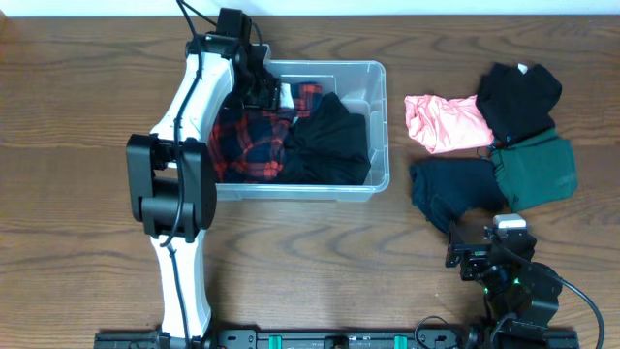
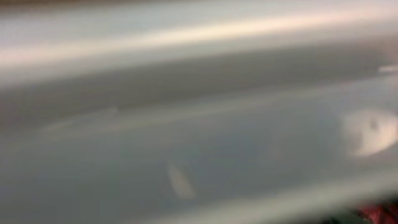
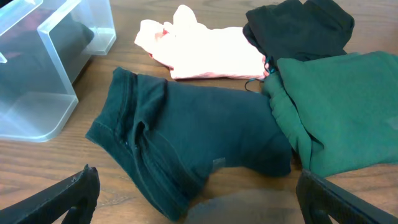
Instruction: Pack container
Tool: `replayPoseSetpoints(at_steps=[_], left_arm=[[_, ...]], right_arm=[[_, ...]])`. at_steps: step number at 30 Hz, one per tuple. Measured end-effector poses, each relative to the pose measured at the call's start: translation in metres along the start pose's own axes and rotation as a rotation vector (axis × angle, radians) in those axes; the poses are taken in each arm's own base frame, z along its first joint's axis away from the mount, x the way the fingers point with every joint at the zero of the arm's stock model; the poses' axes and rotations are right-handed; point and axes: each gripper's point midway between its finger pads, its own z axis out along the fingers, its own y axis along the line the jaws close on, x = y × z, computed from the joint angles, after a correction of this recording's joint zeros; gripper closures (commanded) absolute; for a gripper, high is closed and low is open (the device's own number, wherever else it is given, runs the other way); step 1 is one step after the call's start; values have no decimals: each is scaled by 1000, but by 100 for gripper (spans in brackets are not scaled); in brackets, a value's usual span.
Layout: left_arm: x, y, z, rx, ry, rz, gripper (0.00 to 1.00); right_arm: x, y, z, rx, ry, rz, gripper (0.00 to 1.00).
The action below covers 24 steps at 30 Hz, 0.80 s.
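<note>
The clear plastic container [image 1: 381, 145] stands left of centre and holds a red plaid garment [image 1: 250, 145] and a black garment [image 1: 329, 141]. My left gripper [image 1: 260, 89] is down inside its far left corner, over the plaid garment. The left wrist view is a close blur of the container wall [image 2: 186, 124] with a scrap of red plaid [image 2: 379, 214]; its fingers do not show. My right gripper [image 1: 489, 254] is open and empty [image 3: 199, 199], low over the table just in front of a dark teal garment [image 3: 186, 143]. The container's corner [image 3: 56, 37] shows at the left of the right wrist view.
Loose clothes lie right of the container: a pink garment [image 1: 444, 121] [image 3: 205, 53], a black garment [image 1: 518, 97] [image 3: 298, 25], a green garment [image 1: 536, 170] [image 3: 342, 106] and the dark teal garment [image 1: 453, 189]. The left arm crosses the container's left side.
</note>
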Motion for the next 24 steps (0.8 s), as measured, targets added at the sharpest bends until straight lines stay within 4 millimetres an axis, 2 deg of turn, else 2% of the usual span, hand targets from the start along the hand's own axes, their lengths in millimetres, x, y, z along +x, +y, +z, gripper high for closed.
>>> replayPoseSetpoints(at_steps=[5, 7, 9, 10, 14, 16, 18, 21, 24], left_arm=[[5, -11, -14, 6, 18, 13, 21], [1, -19, -33, 13, -11, 23, 17], [-7, -26, -64, 15, -79, 40, 13], [-12, -30, -87, 13, -128, 48, 11], [-28, -28, -196, -58, -376, 62, 1], [-27, -12, -257, -134, -511, 32, 2], [-18, 16, -311, -226, -623, -28, 2], [2, 67, -365, -361, -719, -144, 2], [22, 115, -389, -462, -743, -254, 2]], right_arm=[[0, 0, 0, 0, 0, 0, 1], [0, 0, 0, 0, 0, 0, 1], [0, 0, 0, 0, 0, 0, 1], [0, 0, 0, 0, 0, 0, 1], [0, 0, 0, 0, 0, 0, 1], [0, 0, 0, 0, 0, 0, 1], [0, 0, 0, 0, 0, 0, 1], [0, 0, 0, 0, 0, 0, 1], [0, 0, 0, 0, 0, 0, 1]])
